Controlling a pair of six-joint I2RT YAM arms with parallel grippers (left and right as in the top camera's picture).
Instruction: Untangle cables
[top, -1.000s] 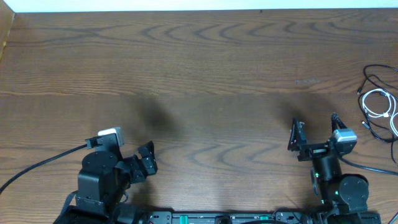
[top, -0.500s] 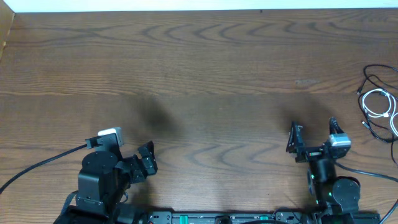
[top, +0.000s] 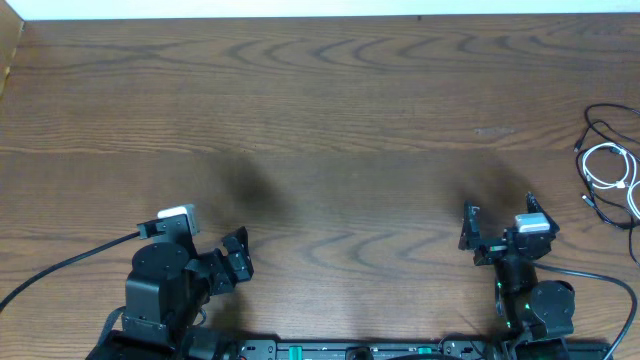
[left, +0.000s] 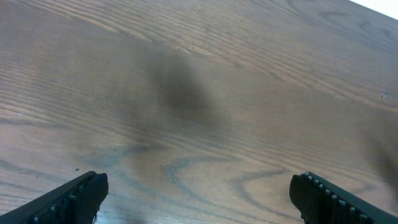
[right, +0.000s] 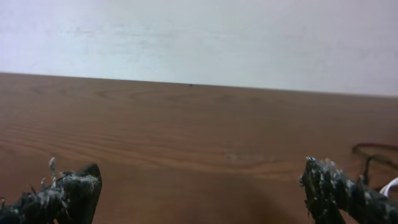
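Observation:
The cables lie in a loose heap at the table's far right edge. The black cord (top: 601, 118) loops around and over the white cord (top: 612, 166). In the right wrist view only a bit of the black cord (right: 375, 151) and a tip of the white cord (right: 392, 185) show at the right border. My right gripper (top: 500, 218) is open and empty, left of the heap and well apart from it; its fingers (right: 73, 194) stand wide. My left gripper (top: 236, 257) rests open near the front left, holding nothing, over bare wood (left: 199, 186).
The wooden table (top: 320, 110) runs to a pale wall at the back. A thick black arm cable (top: 60, 265) trails from the left arm toward the left edge. Another arm cable (top: 590, 272) runs right from just behind the right gripper.
The right arm has drawn back toward the near edge, its gripper staying wide open. The left arm and the cables have not moved.

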